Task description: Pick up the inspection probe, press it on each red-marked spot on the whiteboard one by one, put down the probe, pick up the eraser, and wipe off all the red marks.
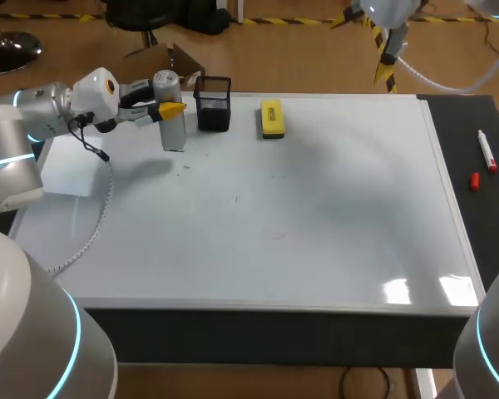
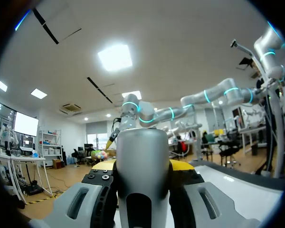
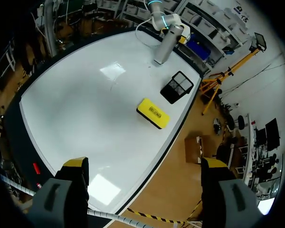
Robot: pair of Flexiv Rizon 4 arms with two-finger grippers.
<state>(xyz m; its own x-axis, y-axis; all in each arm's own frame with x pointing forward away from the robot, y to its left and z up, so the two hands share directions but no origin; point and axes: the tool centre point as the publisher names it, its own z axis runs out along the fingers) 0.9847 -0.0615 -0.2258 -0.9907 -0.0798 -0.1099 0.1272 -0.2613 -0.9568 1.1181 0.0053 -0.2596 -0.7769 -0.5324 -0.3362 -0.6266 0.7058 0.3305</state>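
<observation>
My left gripper (image 1: 170, 109) is clamped on the upright probe (image 1: 174, 133), holder (image 1: 214, 103) at its 3 o'clock; my right gripper (image 3: 145, 165) has jaws apart.

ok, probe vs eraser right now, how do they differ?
The probe is a grey cylinder standing upright; the eraser is a flat yellow block lying down. The probe is clamped in the jaws of the left gripper; the eraser lies free. The black mesh holder stands between them. Both are near the whiteboard's far edge.
</observation>
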